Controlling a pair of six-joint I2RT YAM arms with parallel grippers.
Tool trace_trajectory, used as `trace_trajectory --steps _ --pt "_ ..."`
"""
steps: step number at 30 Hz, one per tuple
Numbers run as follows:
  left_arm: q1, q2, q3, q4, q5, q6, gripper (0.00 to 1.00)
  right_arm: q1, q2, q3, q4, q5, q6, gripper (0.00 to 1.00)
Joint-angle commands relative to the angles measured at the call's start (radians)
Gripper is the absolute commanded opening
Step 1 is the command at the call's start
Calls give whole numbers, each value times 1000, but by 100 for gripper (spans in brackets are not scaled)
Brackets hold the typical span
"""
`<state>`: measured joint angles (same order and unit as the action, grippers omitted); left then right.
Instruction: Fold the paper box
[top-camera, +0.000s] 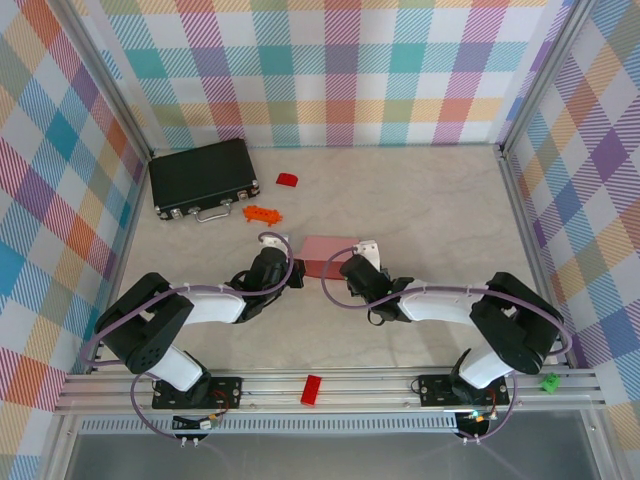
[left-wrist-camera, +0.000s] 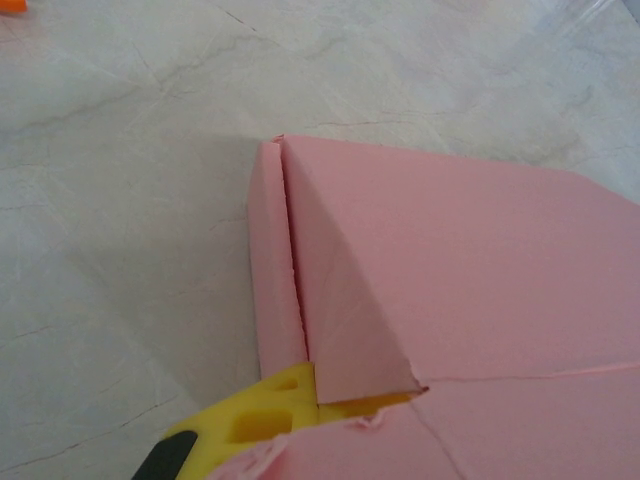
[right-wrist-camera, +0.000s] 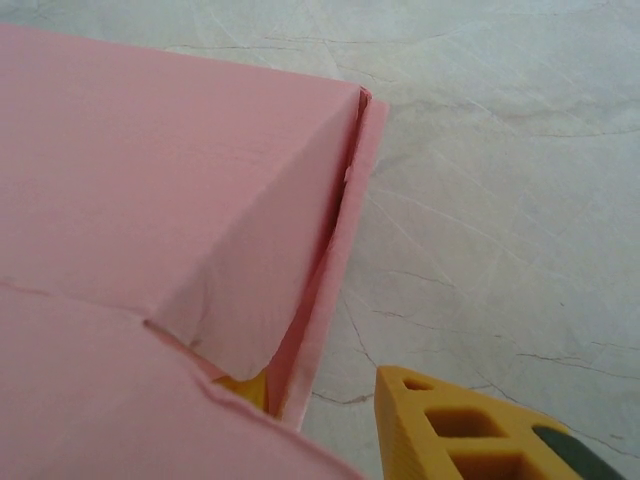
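Toward the middle of the bench (top-camera: 430, 200) in the top view, we see the paper box (top-camera: 325, 250) between both hands: left hand (top-camera: 293, 272) at its 8 o'clock corner, right hand (top-camera: 343, 266) at 4 o'clock. A black case (top-camera: 203, 177) lies well apart at 10 o'clock, orange pieces (top-camera: 262, 213) nearer.

From the left wrist, that hand is closed on the card's edge, its yellow finger (left-wrist-camera: 270, 405) under the flap.

From the right wrist, the jaws stand partly apart, the outer finger (right-wrist-camera: 450, 430) clear of the box wall.
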<state>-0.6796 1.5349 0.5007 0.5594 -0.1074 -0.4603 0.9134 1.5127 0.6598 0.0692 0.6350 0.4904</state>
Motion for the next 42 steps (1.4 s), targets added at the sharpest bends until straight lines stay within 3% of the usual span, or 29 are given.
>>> trace_trajectory --steps 1,11,23,33,42 --pt "-15 33 -11 -28 -19 -15 4 5 -20 -11 -44 2 16 34" --pt "-23 41 -3 -32 -26 -17 4 6 -29 -41 7 -18 86 31" --pt "-28 47 11 -43 -30 -16 5 6 -92 -93 53 -64 85 35" --pt "-31 7 15 -69 -39 -12 29 6 -88 -94 48 -56 94 40" --pt "-33 -38 2 -93 -52 -5 35 6 -100 -100 43 -65 81 41"
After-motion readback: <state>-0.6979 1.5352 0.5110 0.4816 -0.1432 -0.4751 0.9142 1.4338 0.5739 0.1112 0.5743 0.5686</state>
